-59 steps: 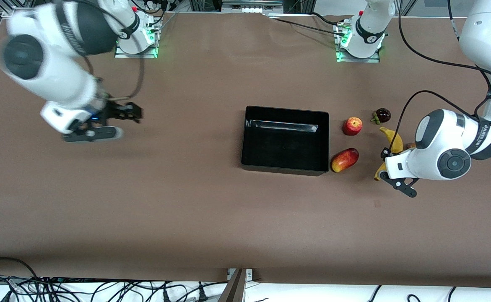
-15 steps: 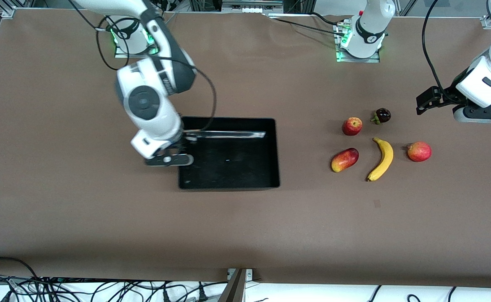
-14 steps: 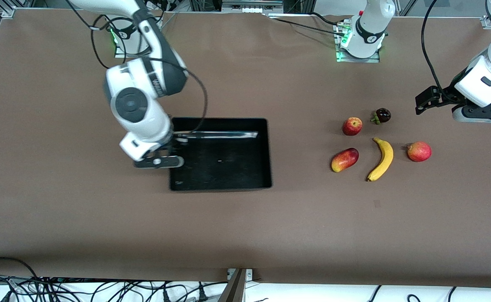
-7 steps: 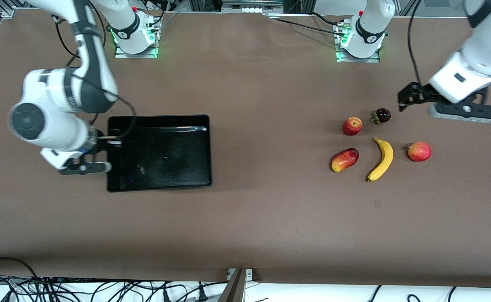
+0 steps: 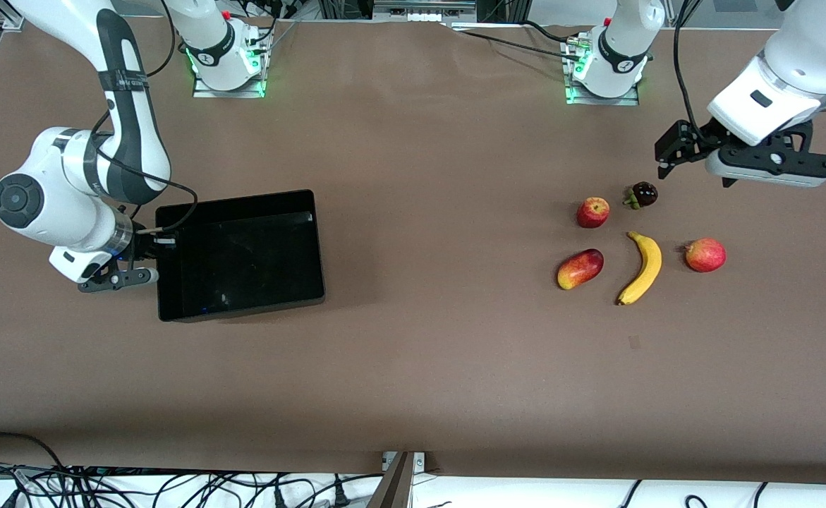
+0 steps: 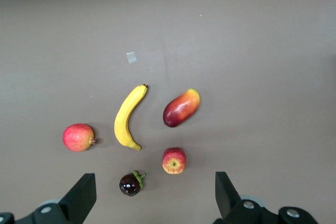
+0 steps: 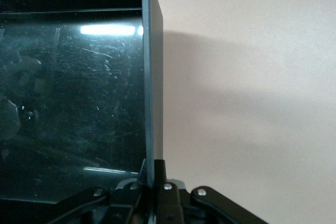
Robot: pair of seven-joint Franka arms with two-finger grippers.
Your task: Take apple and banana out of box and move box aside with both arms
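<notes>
The glossy black box (image 5: pixel 240 254) is held in the air over the right arm's end of the table and holds no fruit. My right gripper (image 5: pixel 153 244) is shut on its end wall (image 7: pixel 153 77), one finger inside and one outside (image 7: pixel 155 176). The five fruits lie at the left arm's end: apple (image 5: pixel 592 212), mangosteen (image 5: pixel 643 193), banana (image 5: pixel 644 267), mango (image 5: pixel 580 269), round red fruit (image 5: pixel 705 255). My left gripper (image 5: pixel 669 152) is open and empty, up in the air beside the mangosteen. The left wrist view shows its fingers wide apart (image 6: pixel 152 203) over the mangosteen (image 6: pixel 130 183) and apple (image 6: pixel 174 160).
The brown table (image 5: pixel 413 353) lies bare between the box and the fruits. The arm bases (image 5: pixel 226 63) stand along the table's edge farthest from the front camera. A small pale mark (image 6: pixel 131 57) is on the table near the banana's tip.
The right gripper has pulled the box farther toward the right arm's end and turned it slightly. The left gripper has moved up and away from the fruits. The fruits have not moved.
</notes>
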